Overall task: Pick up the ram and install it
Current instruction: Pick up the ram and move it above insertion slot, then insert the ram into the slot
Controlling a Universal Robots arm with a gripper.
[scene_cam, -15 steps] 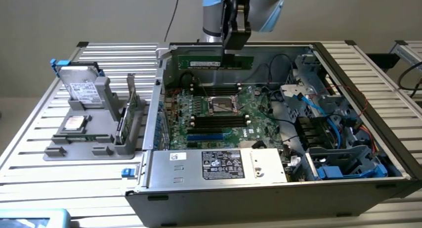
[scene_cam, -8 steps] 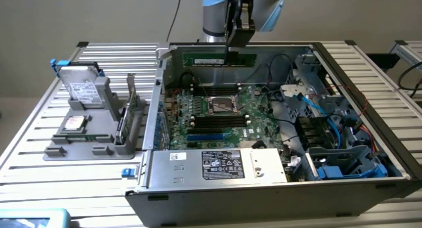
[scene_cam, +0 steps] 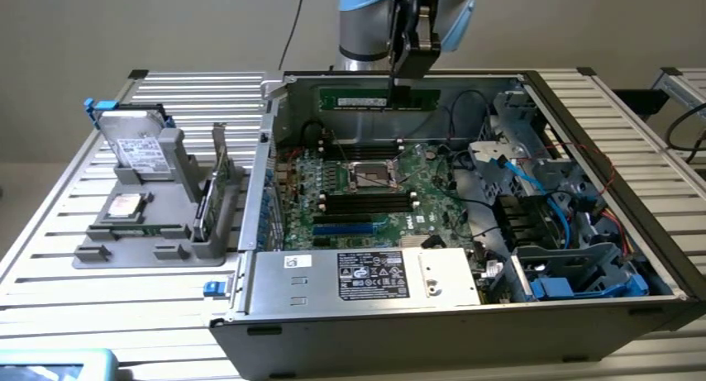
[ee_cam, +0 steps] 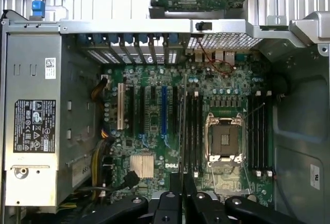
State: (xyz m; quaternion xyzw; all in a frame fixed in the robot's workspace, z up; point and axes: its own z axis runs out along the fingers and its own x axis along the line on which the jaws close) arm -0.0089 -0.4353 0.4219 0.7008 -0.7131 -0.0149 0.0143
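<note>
The ram (scene_cam: 369,98), a long thin green stick, hangs level above the far side of the open computer case, and my gripper (scene_cam: 399,85) is shut on its top edge. In the wrist view the ram (ee_cam: 183,131) shows edge-on as a thin dark line running out from between my gripper's (ee_cam: 181,185) fingertips. Below it lies the green motherboard (scene_cam: 364,191) with black memory slots (scene_cam: 366,204) (ee_cam: 193,131) on both sides of the processor socket (scene_cam: 373,176) (ee_cam: 224,139). The ram is held clear above the board and touches no slot.
A silver power supply (scene_cam: 364,275) fills the case's near end. Blue cables and drive cages (scene_cam: 551,232) crowd the exterior view's right. On the exterior view's left a grey holder (scene_cam: 144,232) carries a hard drive and an upright green expansion card (scene_cam: 226,183).
</note>
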